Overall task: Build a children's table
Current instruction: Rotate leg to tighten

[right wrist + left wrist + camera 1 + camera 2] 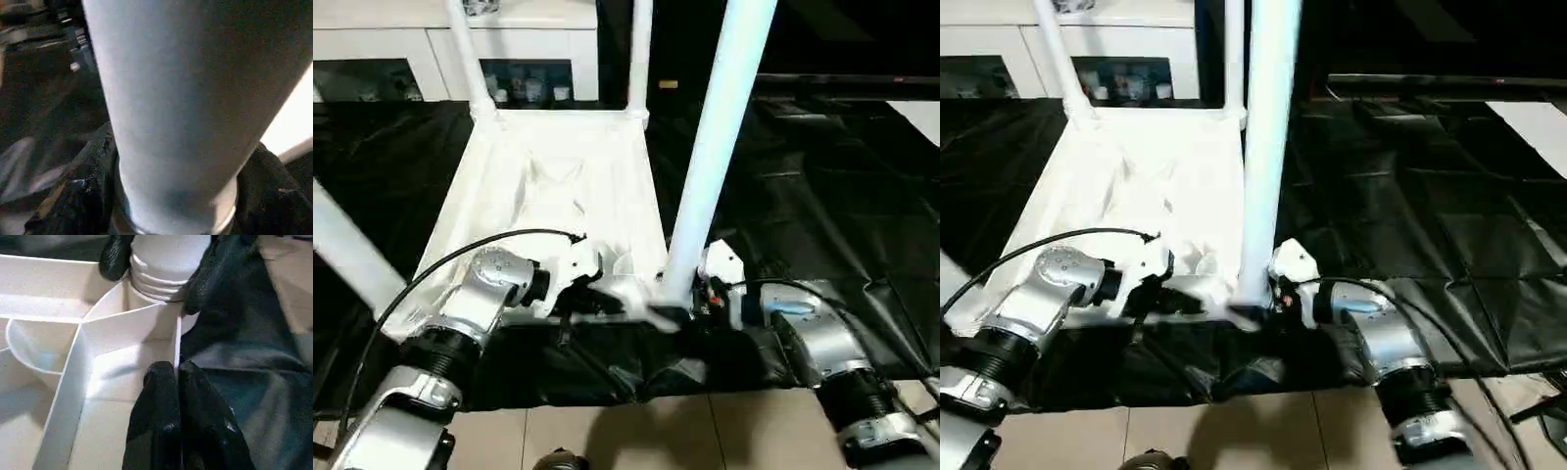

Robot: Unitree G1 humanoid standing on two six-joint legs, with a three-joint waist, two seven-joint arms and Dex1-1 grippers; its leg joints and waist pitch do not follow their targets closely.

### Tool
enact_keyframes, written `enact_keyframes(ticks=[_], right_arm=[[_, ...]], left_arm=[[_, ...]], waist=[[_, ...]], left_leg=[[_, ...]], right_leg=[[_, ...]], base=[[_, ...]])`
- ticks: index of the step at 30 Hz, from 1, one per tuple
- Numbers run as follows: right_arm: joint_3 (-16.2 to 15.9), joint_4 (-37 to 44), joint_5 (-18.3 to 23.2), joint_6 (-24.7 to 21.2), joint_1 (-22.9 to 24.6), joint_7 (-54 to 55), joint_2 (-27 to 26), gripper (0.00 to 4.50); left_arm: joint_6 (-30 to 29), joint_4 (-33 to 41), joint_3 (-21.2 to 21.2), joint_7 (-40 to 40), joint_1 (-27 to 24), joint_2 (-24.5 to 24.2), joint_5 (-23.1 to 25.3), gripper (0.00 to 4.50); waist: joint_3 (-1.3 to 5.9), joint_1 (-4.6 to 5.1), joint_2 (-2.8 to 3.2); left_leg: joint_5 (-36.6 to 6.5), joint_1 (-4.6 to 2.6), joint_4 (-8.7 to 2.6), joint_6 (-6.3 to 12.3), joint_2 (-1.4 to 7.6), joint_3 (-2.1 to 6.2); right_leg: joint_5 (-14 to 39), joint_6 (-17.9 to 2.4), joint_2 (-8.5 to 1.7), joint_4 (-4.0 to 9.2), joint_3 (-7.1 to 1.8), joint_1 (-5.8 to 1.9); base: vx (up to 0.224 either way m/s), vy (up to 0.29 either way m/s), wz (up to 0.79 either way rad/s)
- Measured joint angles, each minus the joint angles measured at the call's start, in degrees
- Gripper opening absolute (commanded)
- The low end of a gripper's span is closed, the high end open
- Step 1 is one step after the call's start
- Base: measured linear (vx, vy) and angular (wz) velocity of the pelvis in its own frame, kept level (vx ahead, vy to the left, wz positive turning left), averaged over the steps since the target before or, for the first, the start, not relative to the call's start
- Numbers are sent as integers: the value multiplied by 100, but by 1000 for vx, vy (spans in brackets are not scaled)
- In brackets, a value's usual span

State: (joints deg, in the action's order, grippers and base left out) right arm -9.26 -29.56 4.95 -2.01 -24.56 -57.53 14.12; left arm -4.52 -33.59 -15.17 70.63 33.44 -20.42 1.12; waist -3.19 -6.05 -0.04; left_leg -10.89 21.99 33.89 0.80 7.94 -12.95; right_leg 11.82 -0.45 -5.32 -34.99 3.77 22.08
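Black sheeting [822, 186] covers a raised table under the work, its near edge above the pale tiles [636, 431] nearest the robot. On it lies the all-white plastic children's table top [558, 196], rectangular and rimmed, upside down with its ribbed underside showing. Two long white tapered tubular legs [470, 59] stand in the corner sockets at the sheeting's far edge, before a white cabinet with glass doors [431, 59]. A third leg [715, 147] stands nearly upright at the near right corner, its ringed end at the mouth of the rounded socket [156, 289]; whether it is fully seated I cannot tell. Another white tube [347, 255] slants in at the sheeting's left edge.

The right end effector [151, 269] has a black finger on each side of the third leg just above the socket, grasping it. The left end effector [171, 396] is clenched, its two fingers pressed together on the thin rim wall [177, 340] beside that socket, pinching it or bracing the top.

The likely trouble is a leg entering crooked: pushed off-axis, its rings could jam in the socket. If the left pinch slips, the light top could slide or lift at this corner, and the tall leg could tip out.
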Motion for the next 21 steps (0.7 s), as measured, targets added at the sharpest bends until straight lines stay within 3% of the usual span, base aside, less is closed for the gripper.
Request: enact_keyframes(ticks=[7,11,12,15,21], right_arm=[[581,-674,-108,-17,-304,2175,-904,268],[665,-873,-345,94,-445,3144,-1208,268],[664,-893,-401,161,-443,3223,-1219,268],[664,-894,-462,272,-425,3247,-1222,341],[568,-809,-454,312,-385,2685,-1078,378]], left_arm=[[-235,-45,175,-1261,56,431,316,0],[-523,31,194,-1792,74,683,425,0],[-583,67,194,-1843,73,723,436,0],[-634,125,188,-1847,72,738,438,0],[-588,193,180,-1553,49,597,418,0]], waist=[[0,246,-1],[0,295,0],[1,293,1],[0,285,2],[0,303,2]], left_leg=[[9,-5,1,-15,0,11],[9,-5,0,-16,0,11],[9,-4,0,-16,0,10],[9,-2,-2,-15,0,10],[8,2,-14,-14,1,11]], right_leg=[[-2,-2,-1,9,-2,10],[-7,-7,0,6,-2,15],[-7,-7,0,6,-2,15],[-9,-6,0,5,-2,16],[-10,-6,1,4,2,21]], base=[[0,0,0],[0,0,0],[0,0,0],[0,0,0],[0,0,0]])
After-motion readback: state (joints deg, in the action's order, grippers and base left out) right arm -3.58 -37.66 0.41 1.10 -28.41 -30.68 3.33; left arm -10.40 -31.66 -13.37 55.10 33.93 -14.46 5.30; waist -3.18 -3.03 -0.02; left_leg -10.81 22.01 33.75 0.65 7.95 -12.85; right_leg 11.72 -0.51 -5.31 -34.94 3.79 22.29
